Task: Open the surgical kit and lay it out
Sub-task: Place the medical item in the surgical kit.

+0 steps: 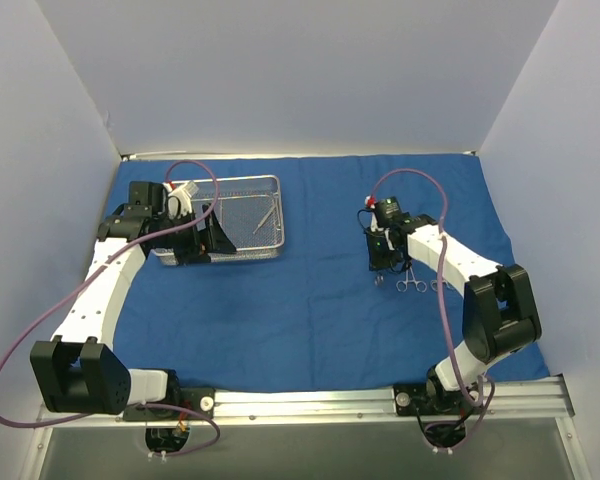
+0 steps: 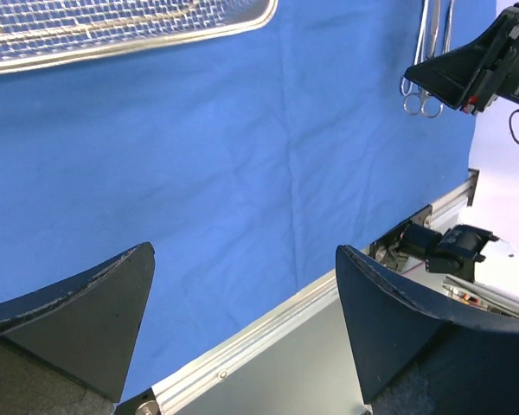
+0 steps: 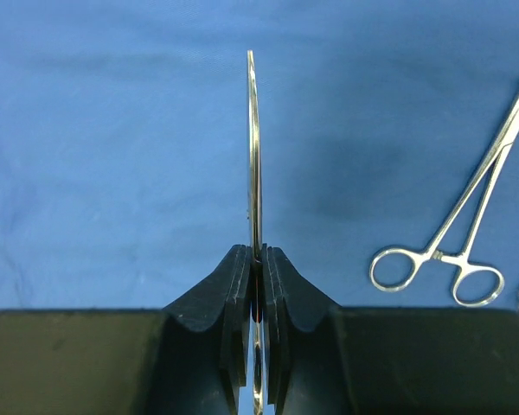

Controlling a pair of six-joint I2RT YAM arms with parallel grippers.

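Left gripper (image 2: 243, 251): fingers spread wide, nothing between them, hovers by near edge of wire-mesh tray (image 1: 242, 180). Tray sits upper-left on blue cloth (image 1: 320, 320), which is spread flat over table. One loose instrument (image 1: 265, 220) lies inside tray. Right gripper (image 3: 256, 256): pads pinch slim silver blade (image 3: 254, 147), seen edge-on, above cloth. Ring-handled forceps (image 3: 467, 203) lie on cloth just right of it.

White arm links (image 1: 100, 290) with black joints (image 1: 80, 378), looping purple cables (image 1: 194, 163) (one per arm), matte black fingers (image 2: 78, 320)
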